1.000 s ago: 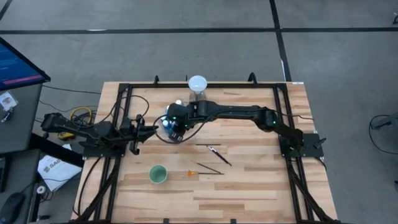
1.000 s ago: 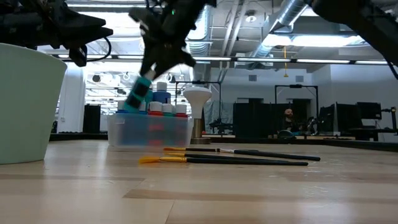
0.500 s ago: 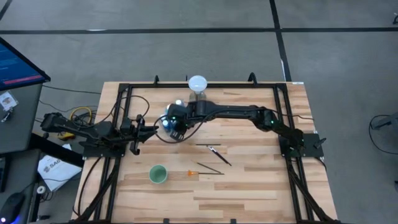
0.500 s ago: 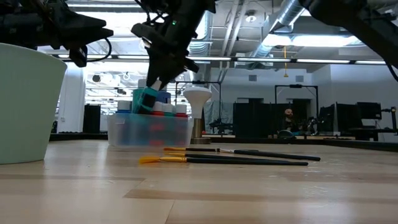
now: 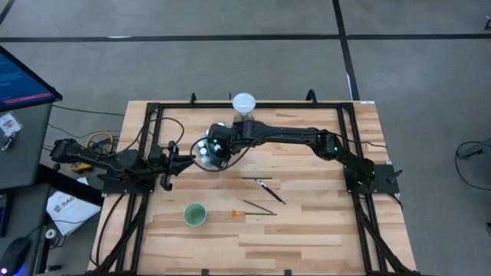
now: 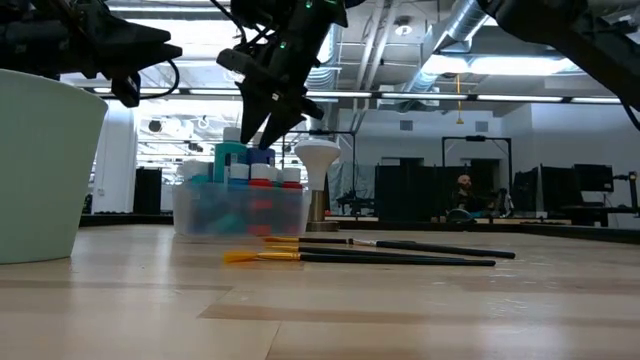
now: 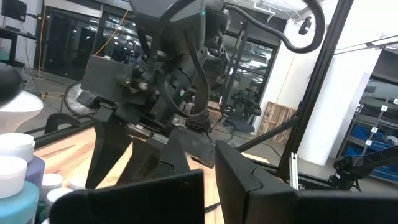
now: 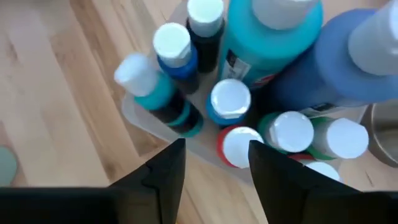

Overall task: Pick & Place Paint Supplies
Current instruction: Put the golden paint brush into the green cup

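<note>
A clear plastic bin (image 5: pixel 201 156) (image 6: pixel 240 212) holds several white-capped bottles of blue, teal and red paint. My right gripper (image 5: pixel 213 149) (image 6: pixel 262 118) (image 8: pixel 216 165) hovers open just above them. A teal bottle (image 6: pixel 230 160) (image 8: pixel 158 96) stands in the bin below the fingers, leaning a little in the right wrist view. Four dark-handled brushes lie flat on the table to the bin's right and nearer: three and an orange-tipped one (image 5: pixel 253 208) (image 6: pixel 360 259). My left gripper (image 5: pixel 170 163) (image 7: pixel 209 180) waits shut, left of the bin.
A pale green cup (image 5: pixel 194 215) (image 6: pixel 40 170) stands near the table's near-left part. A white globe on a metal stand (image 5: pixel 244 102) (image 6: pixel 318 160) sits behind the bin, by the far edge. Black frame rails run along the table's left and right sides.
My right gripper carried the teal bottle, tilted, toward the bin and lowered it in. The bottle has turned upright and now stands among the others, apart from the fingers, which sit just above it.
</note>
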### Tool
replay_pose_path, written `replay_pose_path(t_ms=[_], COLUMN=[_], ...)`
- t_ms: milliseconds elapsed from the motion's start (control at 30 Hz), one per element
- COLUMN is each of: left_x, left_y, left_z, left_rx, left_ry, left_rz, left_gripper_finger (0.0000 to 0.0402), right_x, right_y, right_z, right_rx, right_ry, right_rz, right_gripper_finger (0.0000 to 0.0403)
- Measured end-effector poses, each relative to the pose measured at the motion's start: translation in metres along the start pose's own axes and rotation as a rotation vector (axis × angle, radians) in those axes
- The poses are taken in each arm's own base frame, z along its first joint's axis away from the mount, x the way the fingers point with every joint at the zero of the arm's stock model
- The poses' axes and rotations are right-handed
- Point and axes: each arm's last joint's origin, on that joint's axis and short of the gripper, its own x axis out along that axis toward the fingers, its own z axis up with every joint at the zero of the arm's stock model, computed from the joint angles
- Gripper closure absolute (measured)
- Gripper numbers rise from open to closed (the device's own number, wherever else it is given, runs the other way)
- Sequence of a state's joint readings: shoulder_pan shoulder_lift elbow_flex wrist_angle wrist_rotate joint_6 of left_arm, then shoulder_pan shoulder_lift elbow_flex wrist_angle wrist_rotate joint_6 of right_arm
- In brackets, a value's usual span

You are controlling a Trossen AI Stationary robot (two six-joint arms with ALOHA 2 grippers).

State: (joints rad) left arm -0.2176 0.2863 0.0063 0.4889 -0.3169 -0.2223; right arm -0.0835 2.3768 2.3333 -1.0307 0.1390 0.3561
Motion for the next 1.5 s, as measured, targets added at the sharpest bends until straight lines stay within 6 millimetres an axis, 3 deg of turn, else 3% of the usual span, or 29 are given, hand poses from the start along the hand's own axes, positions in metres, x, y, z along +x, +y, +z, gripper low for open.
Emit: replay_pose_path(t_ms=[200, 300, 500, 667, 767, 900, 1133, 1300, 1400, 1500], left_x=[0.000, 0.000, 0.000, 0.000, 0.000, 0.000, 0.000, 0.000, 0.000, 0.000], left_y=[0.000, 0.000, 0.000, 0.000, 0.000, 0.000, 0.000, 0.000, 0.000, 0.000], left_z=[0.000, 0.000, 0.000, 0.001, 0.001, 0.001, 0.001, 0.001, 0.001, 0.001], left_rx=[0.000, 0.000, -0.001, -0.002, -0.002, -0.002, -0.002, -0.003, -0.003, -0.003], left_ry=[-0.001, -0.001, -0.003, -0.006, -0.007, -0.007, -0.007, -0.008, -0.008, -0.009], left_rz=[0.000, 0.000, -0.001, -0.001, -0.002, -0.002, -0.001, -0.002, -0.002, -0.002], left_gripper_finger=[0.0401, 0.0401, 0.0401, 0.0401, 0.0401, 0.0401, 0.0401, 0.0401, 0.0401, 0.0401], right_x=[-0.005, -0.028, -0.112, -0.217, -0.281, -0.351, -0.440, -0.468, -0.464, -0.446], right_y=[0.002, -0.001, -0.012, -0.030, -0.045, -0.070, -0.110, -0.130, -0.140, -0.148], right_z=[0.002, 0.008, 0.019, 0.011, -0.010, -0.056, -0.151, -0.196, -0.219, -0.241], right_rx=[-0.016, -0.018, -0.034, -0.100, -0.138, -0.198, -0.300, -0.286, -0.258, -0.239], right_ry=[-0.009, -0.057, -0.230, -0.432, -0.519, -0.544, -0.571, -0.712, -0.776, -0.858], right_rz=[0.013, 0.030, 0.085, 0.129, 0.143, 0.141, 0.185, 0.272, 0.314, 0.340], right_gripper_finger=[0.0242, 0.0242, 0.0241, 0.0257, 0.0271, 0.0287, 0.0305, 0.0317, 0.0324, 0.0329])
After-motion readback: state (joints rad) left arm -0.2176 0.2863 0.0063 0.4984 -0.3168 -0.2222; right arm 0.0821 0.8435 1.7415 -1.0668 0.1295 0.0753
